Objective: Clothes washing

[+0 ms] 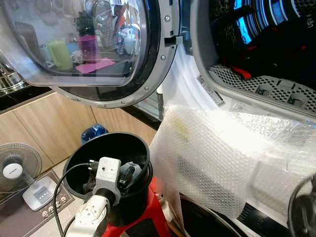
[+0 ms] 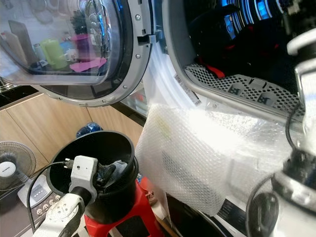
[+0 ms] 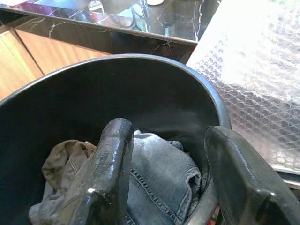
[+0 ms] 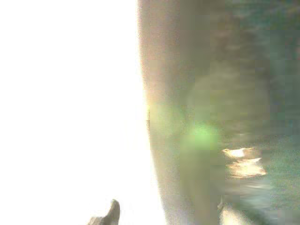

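Your left gripper sits low in the frame, inside the mouth of the round black plastic bucket, which stands on a red plastic stool at lower centre. In the left wrist view its two black fingers are spread wide and hold nothing. One reaches over the faded blue denim garment lying in the bucket's bottom; the other seems to straddle the rim, though that edge is cut off. A crumpled olive-brown cloth lies beside the denim, partly hidden by the finger.

Your right arm rises along the right edge of the right eye view, its end cut off. The right wrist view is blown out white and blurred; one dark fingertip pokes in at the bottom, and you cannot tell how those fingers stand.

The grey washing machine's drum gapes at upper right, dark inside, with something red too shadowed to identify. Its round glass door swings open at upper left. Clear bubble wrap drapes the machine's front. A small white fan stands at lower left, cut by the frame.
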Tool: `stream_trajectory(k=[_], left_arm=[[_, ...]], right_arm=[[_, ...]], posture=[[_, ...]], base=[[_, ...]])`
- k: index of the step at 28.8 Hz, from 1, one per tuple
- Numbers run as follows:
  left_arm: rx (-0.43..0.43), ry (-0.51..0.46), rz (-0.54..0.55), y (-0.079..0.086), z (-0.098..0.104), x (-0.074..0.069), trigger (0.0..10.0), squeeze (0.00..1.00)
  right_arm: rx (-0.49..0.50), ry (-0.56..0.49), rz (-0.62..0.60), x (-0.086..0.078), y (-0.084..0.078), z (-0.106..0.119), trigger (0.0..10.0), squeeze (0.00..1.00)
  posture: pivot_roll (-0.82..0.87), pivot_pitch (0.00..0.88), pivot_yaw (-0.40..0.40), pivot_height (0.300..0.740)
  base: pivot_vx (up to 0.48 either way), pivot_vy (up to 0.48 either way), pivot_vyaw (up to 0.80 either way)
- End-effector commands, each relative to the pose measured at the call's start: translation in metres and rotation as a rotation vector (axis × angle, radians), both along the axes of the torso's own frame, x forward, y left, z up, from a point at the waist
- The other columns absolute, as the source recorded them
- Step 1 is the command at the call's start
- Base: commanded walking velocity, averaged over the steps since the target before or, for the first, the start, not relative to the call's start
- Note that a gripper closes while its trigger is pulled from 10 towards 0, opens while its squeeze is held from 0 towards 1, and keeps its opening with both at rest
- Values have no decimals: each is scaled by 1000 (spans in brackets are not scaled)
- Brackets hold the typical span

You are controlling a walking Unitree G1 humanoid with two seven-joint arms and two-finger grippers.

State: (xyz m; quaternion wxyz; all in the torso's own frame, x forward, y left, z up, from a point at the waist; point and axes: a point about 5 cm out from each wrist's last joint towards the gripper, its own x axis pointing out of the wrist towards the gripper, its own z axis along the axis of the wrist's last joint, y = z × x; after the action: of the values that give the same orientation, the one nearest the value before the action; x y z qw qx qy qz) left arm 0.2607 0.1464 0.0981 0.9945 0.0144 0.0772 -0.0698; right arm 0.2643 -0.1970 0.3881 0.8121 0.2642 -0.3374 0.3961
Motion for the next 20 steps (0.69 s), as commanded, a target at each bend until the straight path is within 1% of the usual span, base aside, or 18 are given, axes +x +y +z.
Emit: stream_trajectory(k=[1,2,3,4,5,6,7,8,9,12,13,14,15,16,17,18,19,20], left_arm=[[7,-22,-5,1,4,-1,10000,0],[5,-22,-6,1,3,-2,10000,0],[4,-22,-6,1,3,-2,10000,0],[4,-22,-11,0,3,-3,10000,0],[4,-21,-12,0,2,-3,10000,0],[3,-21,-14,-1,2,-3,10000,0],[2,-22,-15,-1,3,-3,10000,0],[0,-23,-16,-2,3,-3,10000,0],[1,-24,-18,-2,3,-3,10000,0],[0,-24,-19,-3,3,-3,10000,0],[26,-31,-36,-5,3,-4,10000,0],[36,-37,-47,-6,4,-4,10000,0],[43,-47,-68,-8,6,-5,10000,0],[46,-55,-87,-10,7,-6,10000,0],[49,-58,-94,-11,8,-6,10000,0],[60,-63,-110,-12,8,-7,10000,0],[60,-63,-110,-12,8,-7,10000,0],[67,-66,-125,-13,9,-8,10000,0]], right_arm=[[-81,-112,124,-22,23,10,10000,0],[-70,-90,194,-27,33,6,10000,0],[-60,-85,241,-30,38,5,10000,0],[-47,-85,374,-40,51,-1,10000,0],[-29,-77,439,-44,57,-4,10000,0],[-8,-65,568,-54,68,-13,10000,0],[-6,-30,644,-60,80,-25,10000,0],[-7,9,690,-65,89,-36,10000,0],[9,70,733,-64,99,-49,10000,0],[10,160,789,-64,111,-72,10000,0],[-75,256,763,-61,122,-100,10000,0],[-113,307,760,-60,124,-115,10000,0],[-157,398,733,-56,123,-139,10000,0],[-154,463,695,-52,117,-158,10000,0],[-139,477,685,-51,114,-162,10000,0],[-92,512,667,-47,108,-168,10000,0],[-92,512,667,-47,108,-168,10000,0],[-49,551,648,-43,102,-174,10000,0]], posture=[[-7,0,63,740],[-12,0,64,740],[-11,0,61,740],[-13,0,60,740],[-13,0,60,740],[-10,0,55,740],[-10,0,55,740],[-16,0,55,740],[-20,0,51,740],[-17,0,50,740],[-11,0,47,740],[-2,0,42,740],[2,0,41,740],[7,1,39,740],[7,1,39,740],[11,0,38,740],[11,0,38,740],[13,3,37,740]], base=[[0,0,0],[0,0,0],[0,0,0],[0,0,0],[0,0,0],[0,0,0],[0,0,0],[0,0,0],[0,0,0],[0,0,0],[0,0,0],[0,0,0],[0,0,0],[0,0,0],[0,0,0],[0,0,0],[0,0,0],[0,0,0]])
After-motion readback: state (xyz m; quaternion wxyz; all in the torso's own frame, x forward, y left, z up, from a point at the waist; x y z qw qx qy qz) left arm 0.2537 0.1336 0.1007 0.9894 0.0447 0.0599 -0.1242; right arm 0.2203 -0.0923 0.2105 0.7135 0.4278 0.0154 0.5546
